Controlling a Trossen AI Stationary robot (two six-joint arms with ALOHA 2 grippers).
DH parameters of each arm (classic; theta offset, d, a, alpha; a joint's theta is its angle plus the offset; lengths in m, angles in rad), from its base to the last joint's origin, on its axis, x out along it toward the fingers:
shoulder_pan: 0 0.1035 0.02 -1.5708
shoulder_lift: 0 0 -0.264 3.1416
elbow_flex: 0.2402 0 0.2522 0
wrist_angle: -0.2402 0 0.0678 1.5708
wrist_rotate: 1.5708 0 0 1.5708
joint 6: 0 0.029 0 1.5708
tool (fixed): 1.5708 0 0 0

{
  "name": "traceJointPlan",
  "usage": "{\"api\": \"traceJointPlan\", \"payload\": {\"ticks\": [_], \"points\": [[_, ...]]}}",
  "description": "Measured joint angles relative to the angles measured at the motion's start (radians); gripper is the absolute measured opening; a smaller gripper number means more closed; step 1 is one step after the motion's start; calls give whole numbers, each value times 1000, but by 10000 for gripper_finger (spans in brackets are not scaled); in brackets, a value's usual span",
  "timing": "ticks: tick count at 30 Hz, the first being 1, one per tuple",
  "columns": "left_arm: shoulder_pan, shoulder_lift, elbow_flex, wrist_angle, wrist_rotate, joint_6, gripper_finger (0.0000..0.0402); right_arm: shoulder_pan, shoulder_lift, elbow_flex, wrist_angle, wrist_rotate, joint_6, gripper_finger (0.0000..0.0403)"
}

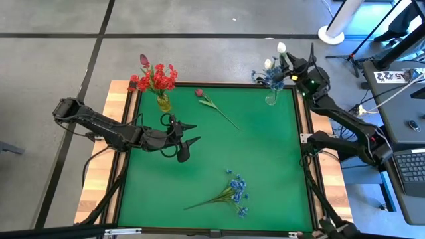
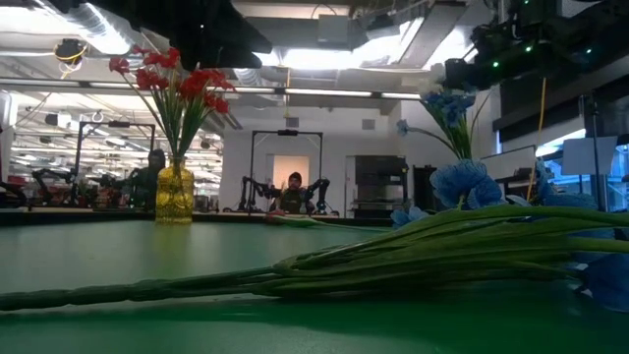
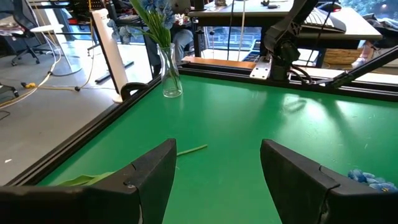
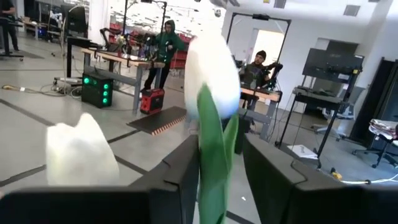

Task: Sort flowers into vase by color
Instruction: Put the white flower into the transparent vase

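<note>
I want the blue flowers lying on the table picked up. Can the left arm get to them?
Probably yes. The left end effector hovers open over bare green mat, holding nothing, and the blue flower bunch lies flat nearby with nothing between them.

Blue flower bunch (image 2: 432, 251) lies across green table (image 2: 147, 251) up close; red flowers (image 2: 177, 84) upright in yellow vase (image 2: 175, 194) behind; person (image 2: 294, 194) beyond.
</note>
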Motion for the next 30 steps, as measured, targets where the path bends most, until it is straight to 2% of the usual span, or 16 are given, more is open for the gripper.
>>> {"api": "traceJointPlan", "payload": {"ticks": [10, 21, 25, 30], "points": [[0, 0, 0, 0, 0, 0, 229, 0, -169, 0, -262, 23, -7, 134], [0, 0, 0, 0, 0, 0, 229, 0, -198, 6, -337, 16, 8, 259], [0, 0, 0, 0, 0, 0, 229, 0, -197, 68, -491, 15, 12, 294], [0, 0, 0, 0, 0, 13, 229, 0, -201, 158, -684, -26, 62, 317]]}}
